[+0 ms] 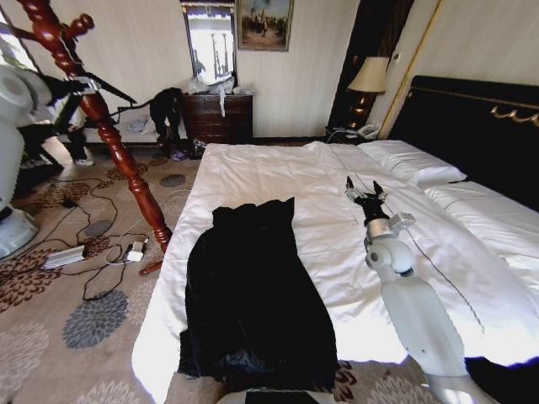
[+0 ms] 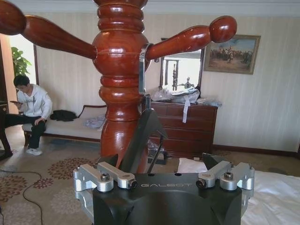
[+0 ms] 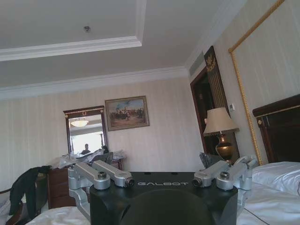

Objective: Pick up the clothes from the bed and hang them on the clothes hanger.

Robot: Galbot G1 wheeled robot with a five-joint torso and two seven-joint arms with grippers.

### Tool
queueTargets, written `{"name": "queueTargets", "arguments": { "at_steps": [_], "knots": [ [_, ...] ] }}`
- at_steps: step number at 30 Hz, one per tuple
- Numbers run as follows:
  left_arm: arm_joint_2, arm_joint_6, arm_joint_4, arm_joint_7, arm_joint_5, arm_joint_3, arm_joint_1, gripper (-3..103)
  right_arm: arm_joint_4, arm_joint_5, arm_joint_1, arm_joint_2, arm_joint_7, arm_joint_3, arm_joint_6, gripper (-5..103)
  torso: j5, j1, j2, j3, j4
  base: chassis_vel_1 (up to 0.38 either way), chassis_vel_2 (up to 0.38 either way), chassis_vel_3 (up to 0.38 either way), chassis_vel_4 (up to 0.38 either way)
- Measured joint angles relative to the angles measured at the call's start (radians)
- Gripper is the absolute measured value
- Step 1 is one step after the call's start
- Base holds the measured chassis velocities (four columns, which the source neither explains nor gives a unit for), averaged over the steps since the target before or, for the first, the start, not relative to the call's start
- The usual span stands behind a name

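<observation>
The clothes [image 1: 253,295], a large black garment, lie flat on the near left part of the bed [image 1: 278,177], reaching down to its front edge. The clothes hanger [image 1: 114,139], a red-brown turned-wood stand, rises beside the bed's left side. In the left wrist view its pole [image 2: 119,93] and knobbed pegs [image 2: 197,37] stand close ahead of my left gripper [image 2: 159,161], which is open and holds nothing. A dark bar [image 2: 145,136] leans in front of the pole. My right gripper [image 1: 366,195] hovers open over the white duvet, right of the garment, pointing towards the far wall; its fingers [image 3: 105,158] are spread.
Cables and a power strip [image 1: 67,255] lie on the patterned carpet left of the bed. A dark dresser [image 1: 217,116] with a mirror stands at the far wall. A lamp [image 1: 367,80] sits by the black headboard [image 1: 472,126]. A person sits on a bench [image 2: 70,126] beyond the stand.
</observation>
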Motion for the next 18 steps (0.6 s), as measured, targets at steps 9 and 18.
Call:
{"name": "queueTargets", "arguments": {
  "at_steps": [9,18],
  "knots": [
    [-0.025,0.006,0.015,-0.037,0.072,0.001,-0.032,100,-0.001,0.0,-0.024,-0.016,0.015,0.022,-0.011,100,0.0002,0.0,0.0,0.0,0.0,0.0,0.0,0.0,0.0],
    [-0.007,0.006,0.038,0.004,0.037,-0.03,0.006,100,0.003,-0.001,-0.037,-0.01,0.023,0.025,-0.014,100,-0.0001,0.0,0.0,0.0,0.0001,0.0,0.0,0.0,0.0]
  ]
}}
